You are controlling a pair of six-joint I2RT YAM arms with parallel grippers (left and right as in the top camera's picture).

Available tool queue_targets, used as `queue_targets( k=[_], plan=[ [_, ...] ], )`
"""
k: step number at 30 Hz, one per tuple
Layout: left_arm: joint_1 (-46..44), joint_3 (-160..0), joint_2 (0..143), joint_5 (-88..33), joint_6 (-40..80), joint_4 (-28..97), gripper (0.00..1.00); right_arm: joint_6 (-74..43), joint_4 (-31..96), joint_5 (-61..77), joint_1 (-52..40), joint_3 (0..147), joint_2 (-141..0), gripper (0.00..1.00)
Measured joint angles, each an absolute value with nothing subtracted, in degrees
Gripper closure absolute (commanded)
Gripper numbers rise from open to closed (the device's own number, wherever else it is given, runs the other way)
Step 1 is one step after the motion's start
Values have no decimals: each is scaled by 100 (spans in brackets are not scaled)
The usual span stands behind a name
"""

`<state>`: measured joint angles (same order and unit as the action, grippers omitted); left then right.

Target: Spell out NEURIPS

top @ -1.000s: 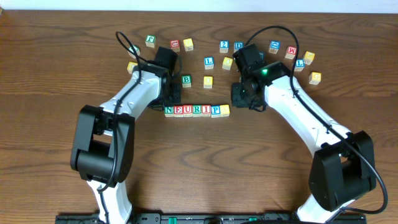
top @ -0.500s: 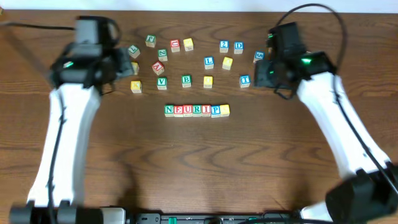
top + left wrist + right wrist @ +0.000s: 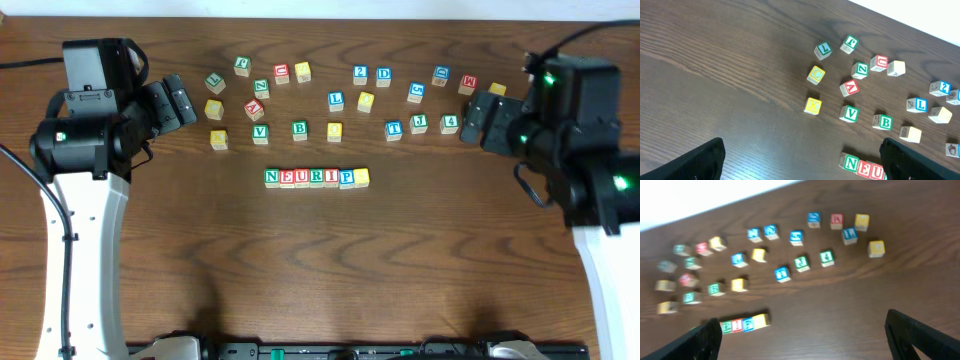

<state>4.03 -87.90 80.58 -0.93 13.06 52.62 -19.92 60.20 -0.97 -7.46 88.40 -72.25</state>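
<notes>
Seven wooden cubes form a straight row point(image 3: 316, 177) at the table's middle: green N point(image 3: 272, 177), red E point(image 3: 286, 177), red U point(image 3: 301, 177), green R point(image 3: 316, 177), red I point(image 3: 331, 177), blue P point(image 3: 347, 177) and a yellow-faced cube point(image 3: 361, 177). My left gripper point(image 3: 180, 100) is raised at the far left, open and empty. My right gripper point(image 3: 473, 118) is raised at the far right, also open and empty. The left wrist view catches the N point(image 3: 851, 162) beside its right finger point(image 3: 920, 160). The right wrist view shows the yellow cube point(image 3: 760, 320) at the row's end.
Many loose letter and number cubes lie scattered behind the row, among them a green B point(image 3: 300, 129), a red A point(image 3: 254, 108), a green V point(image 3: 260, 132) and a blue T point(image 3: 394, 129). The table's far edge point(image 3: 320, 18) meets a white wall.
Both arms have lifted away from the row's two ends and swung out to the sides. Both grippers have gone from shut to wide open. The row has stayed in place.
</notes>
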Motion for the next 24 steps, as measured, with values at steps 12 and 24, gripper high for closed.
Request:
queue_targets(
  k=[12,24],
  plan=[
    [403,-8790,8058,-93,1306,5266,2,-1986,6718,25,-746,8868,-6818,1],
    [403,-8790,8058,-91,1306,5266,2,-1090,4829,-64,-729,7354,-5776,1]
  ],
)
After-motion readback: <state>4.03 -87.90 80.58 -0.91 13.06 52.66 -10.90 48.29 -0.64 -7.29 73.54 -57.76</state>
